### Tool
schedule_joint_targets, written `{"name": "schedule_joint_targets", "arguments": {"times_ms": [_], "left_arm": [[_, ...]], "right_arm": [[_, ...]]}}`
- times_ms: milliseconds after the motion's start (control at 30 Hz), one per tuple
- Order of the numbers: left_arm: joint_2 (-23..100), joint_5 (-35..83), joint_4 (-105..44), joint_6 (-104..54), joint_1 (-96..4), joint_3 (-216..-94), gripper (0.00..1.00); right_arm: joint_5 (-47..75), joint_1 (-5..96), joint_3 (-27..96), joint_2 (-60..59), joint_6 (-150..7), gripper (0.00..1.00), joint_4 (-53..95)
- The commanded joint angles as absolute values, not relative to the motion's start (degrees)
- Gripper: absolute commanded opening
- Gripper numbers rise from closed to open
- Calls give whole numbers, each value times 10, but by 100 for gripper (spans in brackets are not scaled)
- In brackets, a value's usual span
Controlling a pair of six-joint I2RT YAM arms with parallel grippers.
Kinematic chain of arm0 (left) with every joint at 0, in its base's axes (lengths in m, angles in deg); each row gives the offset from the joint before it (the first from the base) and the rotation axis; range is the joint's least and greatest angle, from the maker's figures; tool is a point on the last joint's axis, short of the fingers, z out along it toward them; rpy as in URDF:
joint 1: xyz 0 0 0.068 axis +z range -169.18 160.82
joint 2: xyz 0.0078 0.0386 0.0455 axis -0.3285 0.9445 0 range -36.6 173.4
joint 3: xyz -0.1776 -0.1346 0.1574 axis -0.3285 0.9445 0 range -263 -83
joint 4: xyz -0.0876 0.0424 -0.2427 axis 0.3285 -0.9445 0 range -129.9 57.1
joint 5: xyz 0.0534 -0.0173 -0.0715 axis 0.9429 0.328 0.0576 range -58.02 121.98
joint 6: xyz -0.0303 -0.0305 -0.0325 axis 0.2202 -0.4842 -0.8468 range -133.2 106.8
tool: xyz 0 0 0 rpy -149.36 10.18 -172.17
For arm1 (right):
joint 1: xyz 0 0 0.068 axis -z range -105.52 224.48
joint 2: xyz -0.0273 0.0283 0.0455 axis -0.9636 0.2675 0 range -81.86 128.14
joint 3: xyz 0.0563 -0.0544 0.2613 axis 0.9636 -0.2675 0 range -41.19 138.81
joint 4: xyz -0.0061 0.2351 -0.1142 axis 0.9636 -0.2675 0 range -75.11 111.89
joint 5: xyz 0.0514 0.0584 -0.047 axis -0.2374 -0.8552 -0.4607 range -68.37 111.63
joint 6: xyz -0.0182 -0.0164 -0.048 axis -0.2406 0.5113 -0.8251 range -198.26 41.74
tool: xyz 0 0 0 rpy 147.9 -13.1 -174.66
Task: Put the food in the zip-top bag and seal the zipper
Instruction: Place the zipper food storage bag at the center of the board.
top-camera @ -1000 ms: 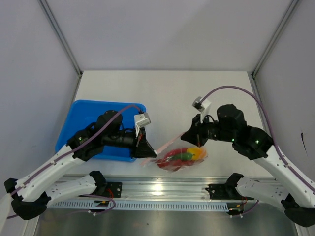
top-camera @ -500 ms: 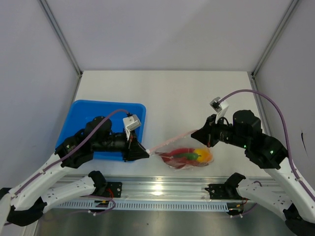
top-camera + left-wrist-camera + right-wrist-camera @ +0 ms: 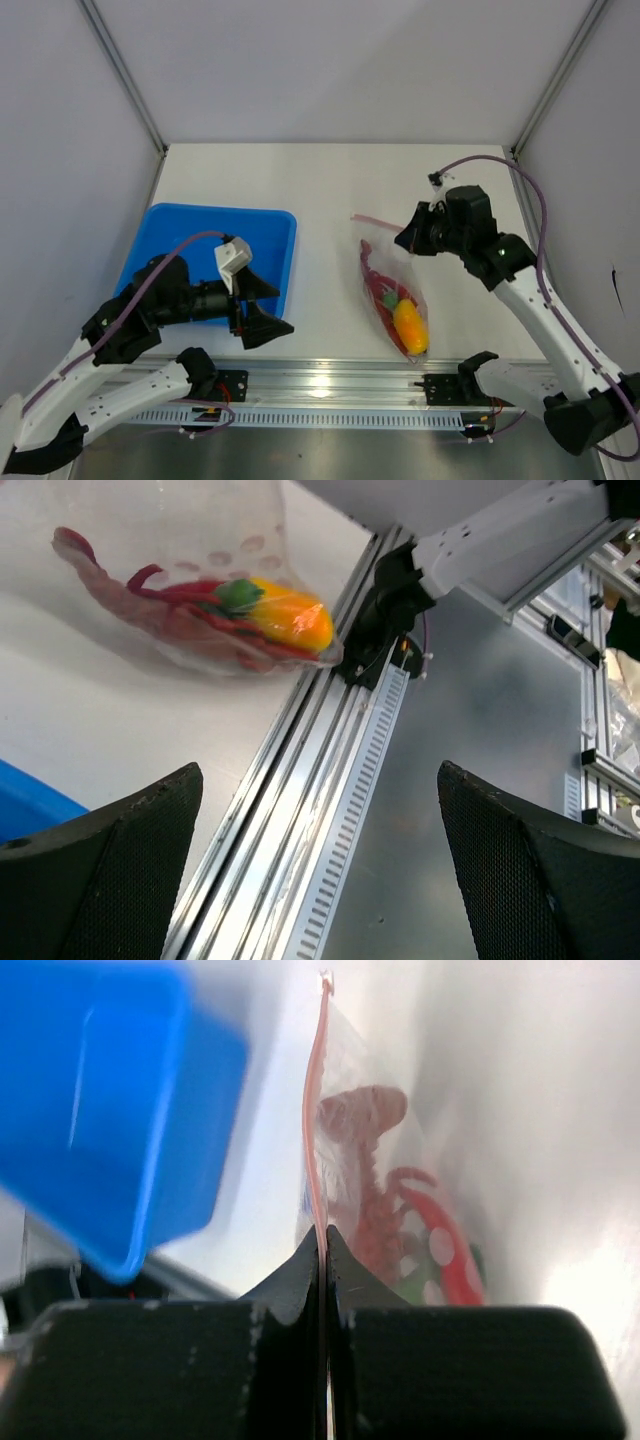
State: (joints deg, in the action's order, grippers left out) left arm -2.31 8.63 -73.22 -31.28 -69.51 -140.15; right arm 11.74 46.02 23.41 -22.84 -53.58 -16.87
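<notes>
1. The clear zip-top bag hangs from the right gripper over the front-right part of the table. Its bottom end is near the front edge and its mouth is turned toward the rear, well apart from the blue tray at the front-left.
2. All the food in view sits inside the bag: red chili peppers up the middle, a green piece beside them, and the yellow-orange fruit nearest the front edge.
3. The right gripper has its fingers pressed together on the pale pink zipper, pinching the strip at its right end. In the wrist view the strip runs straight away from the jaws, edge-on.
4. The left gripper is spread wide and holds nothing. It hangs by the tray's front-right corner, clear of the bag.
5. The pouch looks like thin, crinkly, slick film, light and with no stiffness of its own. The toy pieces would likely slide and slump toward whichever end hangs low, with the fruit the bulkiest of them.
6. The zipper looks like the firmest line on the bag, so it is probably the best hold, taken flat across the strip. A grip on bare film would probably slip or bunch.
7. Whether the strip is pressed closed along its whole width cannot be told.
</notes>
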Motion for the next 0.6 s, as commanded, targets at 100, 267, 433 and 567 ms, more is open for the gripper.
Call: {"name": "schedule_joint_targets", "arguments": {"times_ms": [100, 267, 433, 567], "left_arm": [[-86, 79, -701, -342, -696, -1379, 99], [-117, 72, -705, -363, -696, -1357, 99], [-132, 68, -711, -372, -696, -1349, 100], [-129, 67, -710, -373, -696, -1350, 100]], "right_arm": [[30, 646, 251, -109, -537, 0, -89], [43, 682, 289, -41, -552, 0, -79], [15, 667, 330, -29, -533, 0, -47], [115, 600, 390, -20, -546, 0, -73]]}}
